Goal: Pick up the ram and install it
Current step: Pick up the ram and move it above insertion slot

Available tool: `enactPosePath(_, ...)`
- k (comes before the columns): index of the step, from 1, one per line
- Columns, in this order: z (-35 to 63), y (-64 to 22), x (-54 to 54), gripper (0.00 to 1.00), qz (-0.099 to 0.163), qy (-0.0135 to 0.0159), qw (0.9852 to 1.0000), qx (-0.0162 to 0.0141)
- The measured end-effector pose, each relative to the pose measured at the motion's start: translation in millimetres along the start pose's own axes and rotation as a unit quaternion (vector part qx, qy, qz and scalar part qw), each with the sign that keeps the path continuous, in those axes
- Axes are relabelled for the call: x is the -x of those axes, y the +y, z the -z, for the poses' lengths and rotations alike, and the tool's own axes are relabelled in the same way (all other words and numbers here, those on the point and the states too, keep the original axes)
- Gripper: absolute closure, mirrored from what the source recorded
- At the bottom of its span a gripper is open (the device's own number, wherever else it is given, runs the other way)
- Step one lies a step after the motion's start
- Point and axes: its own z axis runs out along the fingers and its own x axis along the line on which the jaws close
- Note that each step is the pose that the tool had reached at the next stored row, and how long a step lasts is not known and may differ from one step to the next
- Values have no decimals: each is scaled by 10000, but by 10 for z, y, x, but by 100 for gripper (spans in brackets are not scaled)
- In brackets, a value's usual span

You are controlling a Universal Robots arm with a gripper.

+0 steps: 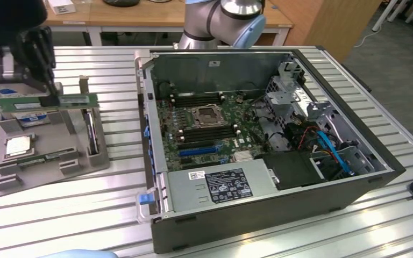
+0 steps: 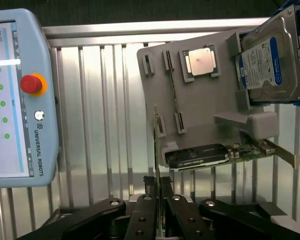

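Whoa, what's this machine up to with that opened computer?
The robot arm's gripper is shut on the ram, a thin green stick, held up over the grey parts tray. A second stick, a square chip and a hard drive sit in that tray. The open computer case stands alongside.

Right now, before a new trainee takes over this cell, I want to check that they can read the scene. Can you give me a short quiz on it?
1. True or false: the memory stick is already seated inside the computer case.
2. Which item lies flat in the grey tray beside the hard drive? A) a processor chip B) a screwdriver C) a cooling fan
3. Fill in: the tool is shut on the ____.

Key: 1 false, it is held over by the tray, outside the case. 2 A. 3 memory stick.
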Motion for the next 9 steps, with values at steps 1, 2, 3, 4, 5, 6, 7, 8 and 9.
enactPosePath(1,-1,-32,2,87,0,0,10000,0)
enactPosePath(2,-1,-64,4,87,0,0,10000,0)
enactPosePath(3,-3,-96,6,87,0,0,10000,0)
enactPosePath(4,-3,-129,8,87,0,0,10000,0)
enactPosePath(5,-5,-164,10,87,0,-1,10000,-1)
enactPosePath(6,-5,-198,12,87,0,-1,10000,0)
enactPosePath(7,-6,-232,14,87,0,0,10000,0)
enactPosePath(8,-6,-267,16,87,0,0,10000,0)
enactPosePath(9,-7,-303,19,87,0,-1,10000,0)
